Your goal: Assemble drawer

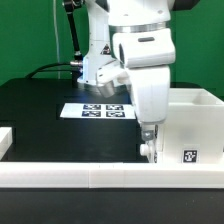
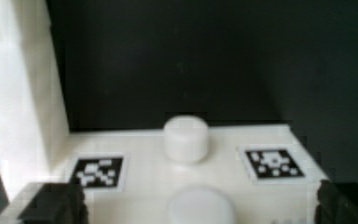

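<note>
Beyond the exterior view's left of the gripper (image 1: 148, 150) lies the marker board (image 1: 97, 110). The fingers (image 2: 51, 205) stand wide apart, empty, straddling the knob (image 2: 186, 137) of a drawer tray (image 2: 176, 150) directly below. Centre on the knob before closing. The arm hangs vertical, wrist pointing down.

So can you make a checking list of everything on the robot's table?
Surface: black table, white rail along its near edge.
Job's things: white tagged box housing at the exterior view's right; knobbed tray with two tags under the wrist camera.
Clutter: marker board only.
Grippers: gripper down beside the housing; open.
Cables: black cable behind the arm.
Surroundings: green backdrop.
</note>
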Controlling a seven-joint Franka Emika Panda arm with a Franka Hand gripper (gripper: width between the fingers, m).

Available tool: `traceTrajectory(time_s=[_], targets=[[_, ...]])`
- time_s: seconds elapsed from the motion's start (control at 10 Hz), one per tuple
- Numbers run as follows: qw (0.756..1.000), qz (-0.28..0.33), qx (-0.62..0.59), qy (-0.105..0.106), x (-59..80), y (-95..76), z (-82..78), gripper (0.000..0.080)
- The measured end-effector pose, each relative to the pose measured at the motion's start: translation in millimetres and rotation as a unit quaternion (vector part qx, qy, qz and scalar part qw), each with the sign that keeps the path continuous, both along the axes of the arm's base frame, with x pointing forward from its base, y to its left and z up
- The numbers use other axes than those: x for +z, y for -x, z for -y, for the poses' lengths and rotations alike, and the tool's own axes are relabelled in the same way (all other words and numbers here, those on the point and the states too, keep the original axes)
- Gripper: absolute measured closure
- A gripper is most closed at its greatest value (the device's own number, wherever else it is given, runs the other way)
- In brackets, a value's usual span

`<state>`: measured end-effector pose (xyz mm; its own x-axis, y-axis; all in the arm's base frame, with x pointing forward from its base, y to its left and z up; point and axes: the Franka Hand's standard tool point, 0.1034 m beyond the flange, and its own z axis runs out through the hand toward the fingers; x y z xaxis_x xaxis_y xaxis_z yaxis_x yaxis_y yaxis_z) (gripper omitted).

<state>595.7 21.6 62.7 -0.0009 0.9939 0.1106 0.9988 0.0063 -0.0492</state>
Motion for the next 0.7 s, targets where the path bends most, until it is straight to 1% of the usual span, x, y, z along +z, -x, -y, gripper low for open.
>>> traceTrajectory(time_s=[0.1,0.2,0.3,0.4,0.5,0.6,0.7], targets=[[1.000,-0.003,0.005,0.002,0.0,1.5,11.7,0.0150],[1.000,-0.006,0.003,0.005,2.3,3.1,28.4,0.0150],[1.000,-0.002,-0.003,0.008,7.0,2.3,39.7,0.0150],[1.000,0.016,-0.007,0.012,13.9,-0.2,47.9,0.0150],[0.999,0.045,-0.017,0.018,23.4,2.5,59.5,0.0150],[0.999,0.038,-0.018,0.017,19.8,8.4,57.3,0.0150],[0.999,0.035,-0.017,0.016,17.5,8.2,56.0,0.0150]])
